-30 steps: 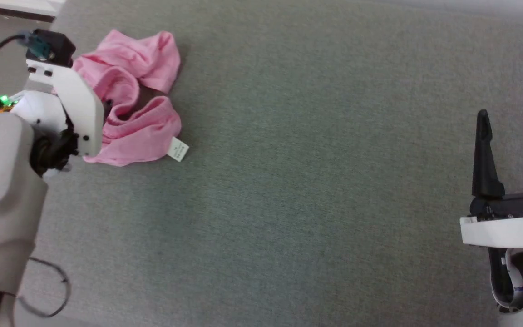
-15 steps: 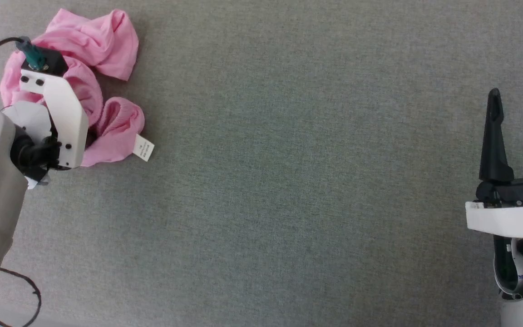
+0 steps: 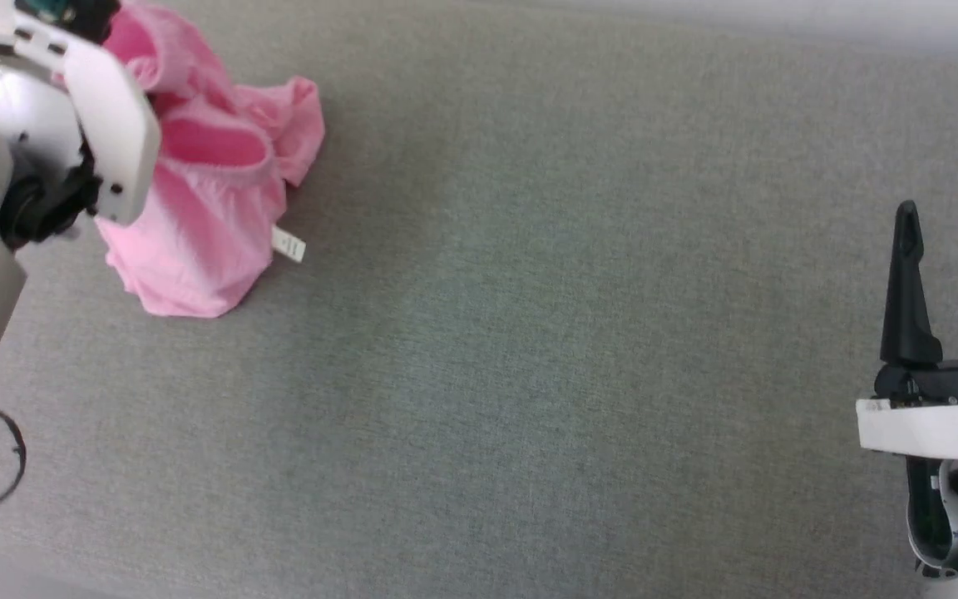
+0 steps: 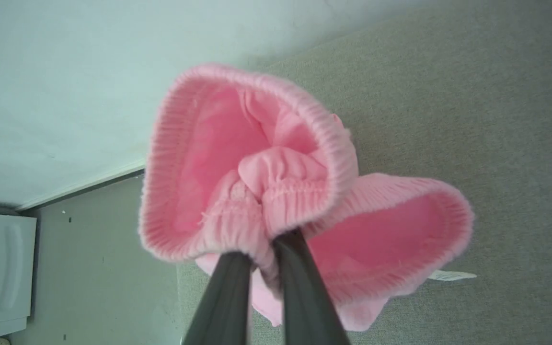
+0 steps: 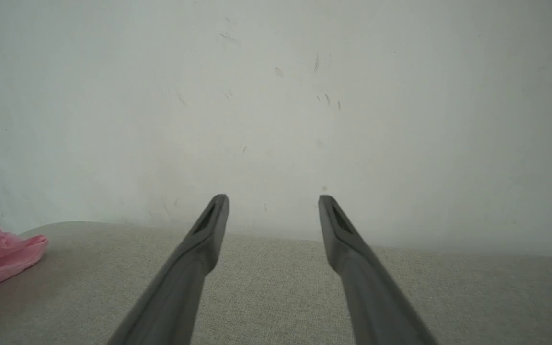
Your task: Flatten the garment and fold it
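**Left gripper is pinching the pink garment by its gathered edge**

The small light-pink garment point(image 3: 196, 225) of thin soft knit is sitting in the upper left of the head view, on the grey woven fabric surface point(image 3: 570, 333). It is hanging as a loose bunch. Its long axis is running almost straight down the frame, from the top edge beside the white left wrist to a rounded lower end. I cannot tell if that lower end is touching the surface or is just over it. One shorter fold is pointing to the right of the frame. The small white label point(image 3: 288, 246) is sticking out from the right edge of the fabric and is pointing to the lower right.

In the left wrist view, the left gripper point(image 4: 269, 244) is standing narrow, and its two dark fingers are squeezing the gathered elastic edge point(image 4: 283, 191) between them. Two ribbed pink openings are spreading out from this pinch, one toward the upper left of that frame and one toward the right.

The right gripper point(image 3: 953, 225) is resting at the lower right of the head view, well apart from the garment. Its long dark fingers are standing wide, are holding nothing and are pointing up the frame. In the right wrist view they are facing a pale wall point(image 5: 276, 96).
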You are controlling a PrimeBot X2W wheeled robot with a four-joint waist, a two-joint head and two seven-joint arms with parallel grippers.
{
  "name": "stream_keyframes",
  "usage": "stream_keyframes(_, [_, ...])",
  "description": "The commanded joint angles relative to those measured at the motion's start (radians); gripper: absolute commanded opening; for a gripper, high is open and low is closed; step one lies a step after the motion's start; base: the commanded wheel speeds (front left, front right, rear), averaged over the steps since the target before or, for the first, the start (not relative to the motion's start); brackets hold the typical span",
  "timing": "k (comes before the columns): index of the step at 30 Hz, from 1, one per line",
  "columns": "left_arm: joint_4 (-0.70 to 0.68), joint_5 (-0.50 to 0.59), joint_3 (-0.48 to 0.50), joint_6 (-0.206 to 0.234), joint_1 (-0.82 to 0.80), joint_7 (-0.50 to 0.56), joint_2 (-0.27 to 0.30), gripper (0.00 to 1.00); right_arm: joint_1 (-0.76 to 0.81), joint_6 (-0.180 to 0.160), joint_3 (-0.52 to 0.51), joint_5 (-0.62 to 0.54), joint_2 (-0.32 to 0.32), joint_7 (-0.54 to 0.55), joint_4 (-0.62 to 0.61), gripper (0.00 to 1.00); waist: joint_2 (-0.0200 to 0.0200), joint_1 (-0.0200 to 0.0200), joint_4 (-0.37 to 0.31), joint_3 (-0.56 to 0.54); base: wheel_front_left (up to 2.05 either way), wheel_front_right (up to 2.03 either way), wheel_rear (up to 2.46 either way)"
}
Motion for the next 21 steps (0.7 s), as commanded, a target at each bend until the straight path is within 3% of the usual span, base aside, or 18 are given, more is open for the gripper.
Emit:
stream_keyframes(1, [-0.025,0.011,-0.022,0.001,-0.027,-0.022,0.003,0.0,0.012,-0.002,-0.003,0.01,0.002,-0.005,0.005,1.0,0.0,0.0001,0.016,-0.074,0.0,0.0,0.0])
stream_keyframes(9, [-0.183,0.018,-0.171,0.001,-0.138,-0.104,-0.013,0.0,0.041,-0.002,-0.006,0.045,0.002,-0.005,0.015,1.0,0.0,0.0001,-0.072,-0.136,0.0,0.0,0.0])
stream_keyframes(15, [-0.274,-0.016,-0.277,0.001,-0.195,-0.147,-0.071,0.0,0.048,-0.002,-0.004,0.065,0.002,-0.005,0.019,1.0,0.0,0.0001,-0.206,-0.15,0.0,0.0,0.0])
stream_keyframes(21, [-0.315,-0.054,-0.357,0.001,-0.243,-0.209,-0.171,0.0,0.058,-0.002,-0.021,0.083,0.002,-0.005,0.024,1.0,0.0,0.0001,-0.341,-0.144,0.0,0.0,0.0])
